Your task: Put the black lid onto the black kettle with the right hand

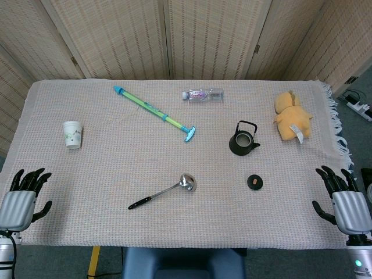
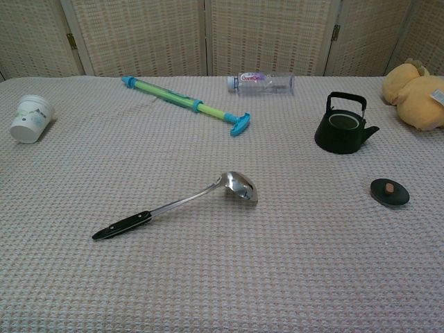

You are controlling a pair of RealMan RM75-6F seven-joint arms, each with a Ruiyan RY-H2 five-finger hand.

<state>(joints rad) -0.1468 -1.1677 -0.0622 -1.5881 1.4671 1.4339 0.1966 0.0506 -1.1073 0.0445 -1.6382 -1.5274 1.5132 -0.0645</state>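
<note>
The black kettle (image 1: 243, 141) (image 2: 343, 128) stands uncovered on the right half of the table, handle up, spout pointing right. Its black lid (image 1: 255, 182) (image 2: 389, 192), with a small brown knob, lies flat on the cloth a little nearer than the kettle. My right hand (image 1: 341, 197) rests at the table's right front corner, fingers spread, holding nothing, well to the right of the lid. At the left front corner my left hand (image 1: 24, 195) lies the same way, empty. Neither hand shows in the chest view.
A steel ladle (image 1: 164, 192) (image 2: 182, 202) lies front centre. A green and blue water pump (image 1: 154, 113) (image 2: 186, 103), a plastic bottle (image 1: 202, 95) (image 2: 261, 82), a white paper cup (image 1: 72, 134) (image 2: 31, 118) and a yellow plush toy (image 1: 292, 115) (image 2: 415, 93) lie further back.
</note>
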